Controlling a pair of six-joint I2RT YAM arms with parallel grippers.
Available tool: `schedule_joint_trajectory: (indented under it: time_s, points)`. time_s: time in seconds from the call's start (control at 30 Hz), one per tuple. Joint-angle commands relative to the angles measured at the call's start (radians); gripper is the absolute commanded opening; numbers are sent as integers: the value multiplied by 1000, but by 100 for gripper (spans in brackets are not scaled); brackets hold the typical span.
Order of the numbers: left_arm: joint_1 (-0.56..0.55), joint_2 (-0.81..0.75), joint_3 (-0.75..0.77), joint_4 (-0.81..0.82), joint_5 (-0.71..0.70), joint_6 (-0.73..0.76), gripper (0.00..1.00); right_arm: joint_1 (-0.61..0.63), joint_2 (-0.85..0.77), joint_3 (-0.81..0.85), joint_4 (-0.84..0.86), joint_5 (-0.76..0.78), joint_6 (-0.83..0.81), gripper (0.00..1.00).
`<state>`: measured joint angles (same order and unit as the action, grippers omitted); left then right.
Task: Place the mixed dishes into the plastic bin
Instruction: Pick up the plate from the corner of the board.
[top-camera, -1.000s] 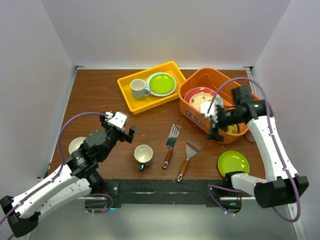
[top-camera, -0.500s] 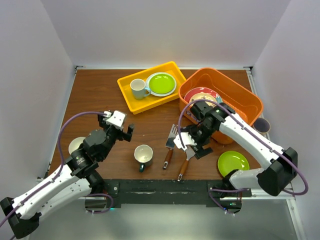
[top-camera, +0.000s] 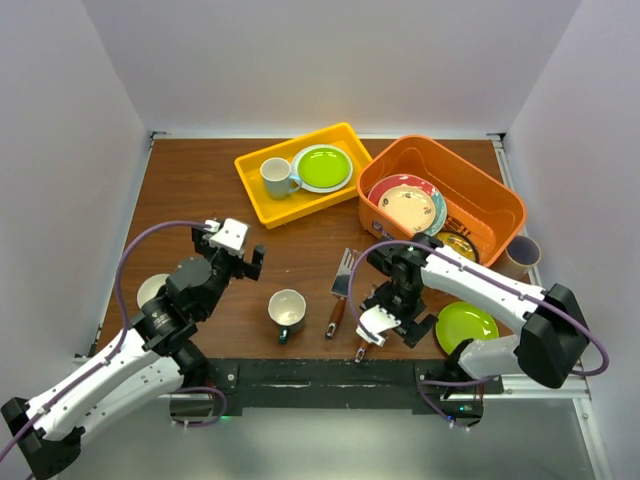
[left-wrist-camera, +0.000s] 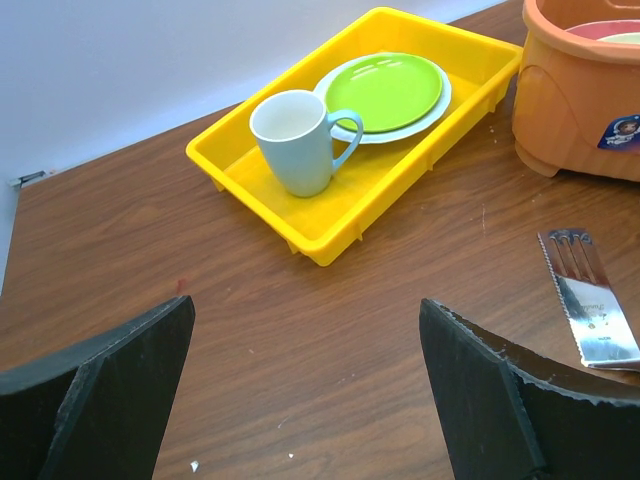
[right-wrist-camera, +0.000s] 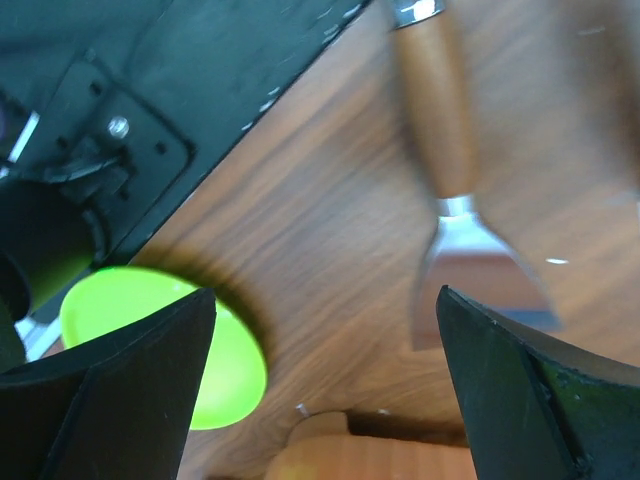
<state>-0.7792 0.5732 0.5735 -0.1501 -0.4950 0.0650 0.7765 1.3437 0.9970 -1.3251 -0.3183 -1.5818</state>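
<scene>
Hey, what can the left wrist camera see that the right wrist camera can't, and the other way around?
Only the left wrist view shows the yellow tray, its light blue mug and the tray's lime green plate, the orange bin's label, and a slotted spatula blade.

Only the right wrist view shows a loose lime green plate beside the black arm base, and a blurred wooden-handled spatula.

Both show the brown wooden table, and an open, empty tool: the left tool and the right tool.
</scene>
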Motion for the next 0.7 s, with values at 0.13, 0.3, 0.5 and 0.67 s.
schedule_joint_trajectory:
  time_s: [0.13, 0.3, 0.5, 0.67]
  points:
    - [14, 1, -14, 46, -5, 13, 100, 61, -11, -101, -40, 90, -52, 91]
    - [18, -1, -14, 46, -2, 15, 100, 79, -5, -169, -23, 172, -60, 87]
    - [21, -6, -12, 46, 3, 13, 100, 81, 5, -215, 6, 238, -75, 82]
    - [21, -7, -12, 46, 9, 12, 100, 81, 32, -238, 26, 315, -87, 77]
